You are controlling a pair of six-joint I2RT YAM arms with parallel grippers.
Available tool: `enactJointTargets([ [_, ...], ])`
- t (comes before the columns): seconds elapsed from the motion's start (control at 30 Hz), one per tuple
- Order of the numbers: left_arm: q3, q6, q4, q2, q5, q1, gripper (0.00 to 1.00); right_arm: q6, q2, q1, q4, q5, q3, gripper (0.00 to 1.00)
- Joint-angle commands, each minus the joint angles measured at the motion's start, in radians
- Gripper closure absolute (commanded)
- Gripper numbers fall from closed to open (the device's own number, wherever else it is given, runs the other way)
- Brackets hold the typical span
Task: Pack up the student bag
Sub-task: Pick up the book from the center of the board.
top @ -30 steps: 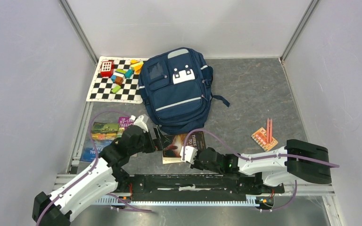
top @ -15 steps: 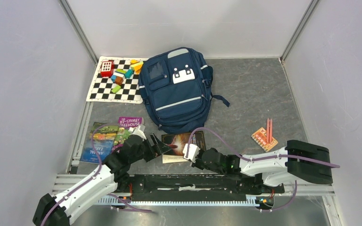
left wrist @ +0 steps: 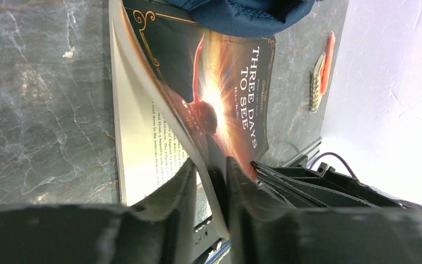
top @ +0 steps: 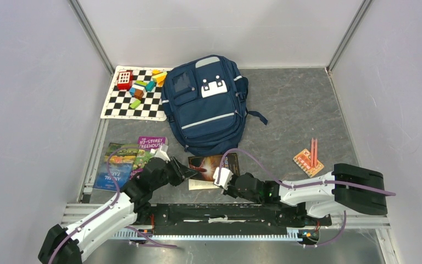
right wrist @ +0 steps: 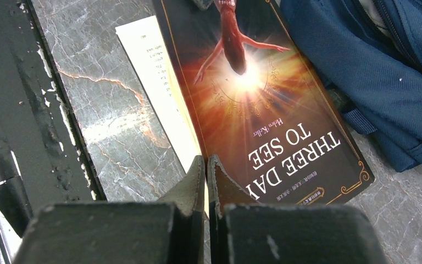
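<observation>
At the near edge of the table point(top: 291, 110), my left gripper point(left wrist: 211, 170) straddled the lifted cover of the book point(left wrist: 220, 104); I couldn't tell if it pinched. My right gripper point(right wrist: 206, 163) was clenched at the book's edge. The student bag point(top: 206, 107) lay just behind, overlapping the book.

Checkered mat point(top: 122, 108): ten o'clock corner.
Blocks point(top: 143, 86): coloured, scattered along the mat's far edge.
Picture books point(top: 122, 160): two, overlapping, eight o'clock.
Dark book point(top: 209, 163): six o'clock, cover curled up off its pages.
Pink sticks point(top: 312, 149): four o'clock, on an orange card.
</observation>
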Motion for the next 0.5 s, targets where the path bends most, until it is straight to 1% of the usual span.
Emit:
enactJointTargets([
  [0.0, -0.016, -0.068, 0.084, -0.052, -0.003, 0.004, 0.84, 0.018, -0.005, -0.004, 0.063, 0.063, 0.03, 1.0],
  [0.03, -0.021, -0.07, 0.082, -0.068, -0.008, 0.004, 0.94, 0.02, -0.009, -0.003, 0.047, 0.063, 0.039, 1.0],
  [0.07, -0.023, -0.071, 0.073, -0.085, -0.013, 0.003, 0.98, 0.022, -0.014, -0.004, 0.023, 0.067, 0.052, 1.0],
  [0.1, -0.022, -0.067, 0.069, -0.105, -0.018, 0.004, 0.98, 0.031, -0.021, -0.004, -0.005, 0.078, 0.063, 1.0],
  [0.13, -0.019, -0.061, 0.029, -0.125, -0.023, 0.003, 0.98, 0.04, -0.031, -0.004, -0.025, 0.091, 0.074, 0.99],
  [0.17, -0.014, -0.049, 0.005, -0.144, -0.028, 0.003, 0.98, 0.041, -0.047, -0.004, -0.044, 0.094, 0.079, 0.9],
  [0.2, -0.007, -0.035, -0.023, -0.166, -0.033, 0.003, 0.98, 0.071, -0.065, -0.004, -0.056, 0.103, 0.081, 0.75],
  [0.23, 0.005, -0.008, -0.052, -0.185, -0.037, 0.004, 0.98, 0.078, -0.091, -0.006, -0.067, 0.108, 0.079, 0.55],
  [0.27, 0.021, 0.03, -0.102, -0.209, -0.047, 0.003, 0.98, 0.082, -0.116, -0.006, -0.078, 0.115, 0.079, 0.38],
  [0.3, 0.051, 0.07, -0.15, -0.225, -0.059, 0.004, 0.98, 0.084, -0.135, -0.008, -0.092, 0.116, 0.084, 0.27],
  [0.33, 0.08, 0.12, -0.211, -0.241, -0.076, 0.004, 0.98, 0.085, -0.158, -0.015, -0.116, 0.112, 0.093, 0.17],
  [0.37, 0.116, 0.16, -0.267, -0.252, -0.093, 0.004, 0.98, 0.085, -0.175, -0.024, -0.144, 0.1, 0.108, 0.12],
  [0.4, 0.151, 0.205, -0.306, -0.259, -0.1, 0.004, 0.98, 0.085, -0.193, -0.039, -0.18, 0.083, 0.125, 0.07],
  [0.47, 0.21, 0.281, -0.365, -0.26, -0.103, 0.004, 0.98, 0.092, -0.221, -0.083, -0.241, 0.008, 0.165, 0.03],
])
